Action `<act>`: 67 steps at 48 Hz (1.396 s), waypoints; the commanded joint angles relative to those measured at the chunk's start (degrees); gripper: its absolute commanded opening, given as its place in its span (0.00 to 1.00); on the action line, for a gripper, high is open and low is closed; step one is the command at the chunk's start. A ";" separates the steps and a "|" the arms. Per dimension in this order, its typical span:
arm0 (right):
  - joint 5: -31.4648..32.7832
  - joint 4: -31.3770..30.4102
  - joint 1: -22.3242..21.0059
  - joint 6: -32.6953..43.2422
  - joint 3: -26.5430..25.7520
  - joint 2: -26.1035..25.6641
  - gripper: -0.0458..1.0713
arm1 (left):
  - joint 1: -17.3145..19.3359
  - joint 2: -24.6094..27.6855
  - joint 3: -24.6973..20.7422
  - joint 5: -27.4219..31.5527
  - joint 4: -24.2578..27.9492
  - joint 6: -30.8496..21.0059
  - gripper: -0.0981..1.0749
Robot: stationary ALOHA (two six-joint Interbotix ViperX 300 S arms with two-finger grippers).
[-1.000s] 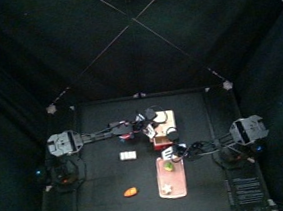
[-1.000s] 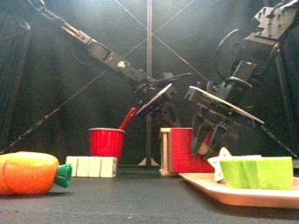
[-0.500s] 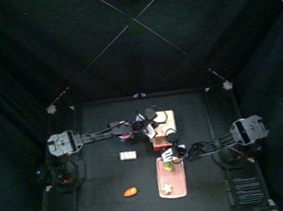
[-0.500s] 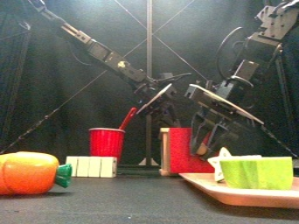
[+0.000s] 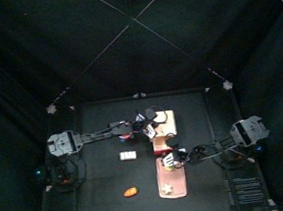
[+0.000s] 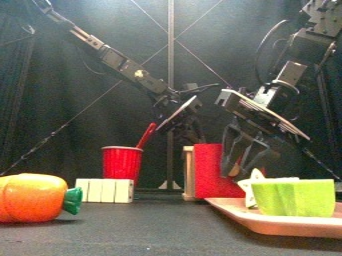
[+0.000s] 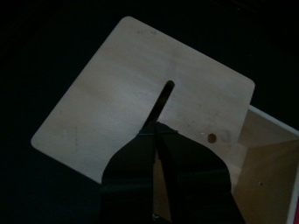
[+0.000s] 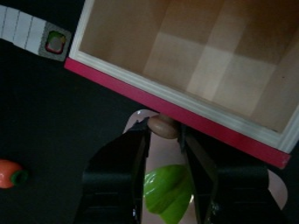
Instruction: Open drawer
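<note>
The drawer (image 5: 165,124) is a small cream-tan unit with a dark reddish edge, at the table's middle; it also shows in the front view (image 6: 209,172). In the right wrist view its box (image 8: 198,61) is slid out, showing a bare cream inside. My right gripper (image 8: 163,128) is shut on the drawer's small brown knob (image 8: 163,126); from above it (image 5: 173,154) sits in front of the unit. My left gripper (image 7: 156,133) is shut, its tips resting on the unit's cream top panel (image 7: 117,105); from above it (image 5: 149,127) is at the unit's left side.
A long pink tray (image 5: 170,180) holding a green object (image 6: 294,196) lies in front of the drawer. A white block (image 5: 126,155), an orange carrot-like toy (image 6: 32,197) and a red cup (image 6: 122,162) stand to the left.
My right gripper has drawn back toward the table's front edge with the knob, and the drawer has slid further out. The left arm has stayed on the unit.
</note>
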 commanded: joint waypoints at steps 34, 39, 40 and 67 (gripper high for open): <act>1.67 -1.05 1.93 -0.35 0.53 -4.04 0.63 | 0.18 0.44 0.44 1.67 0.00 -0.09 0.45; 1.58 -2.29 1.93 -0.35 0.88 -5.45 0.63 | 0.26 -0.09 0.35 1.32 0.00 -0.18 0.45; 1.67 -2.55 1.93 -0.35 0.88 -5.71 0.63 | 0.26 -0.18 0.35 1.23 0.09 -0.18 0.45; 1.67 -6.33 2.37 -0.35 2.55 -9.32 0.63 | 0.18 -5.45 1.32 -5.80 0.62 0.26 0.45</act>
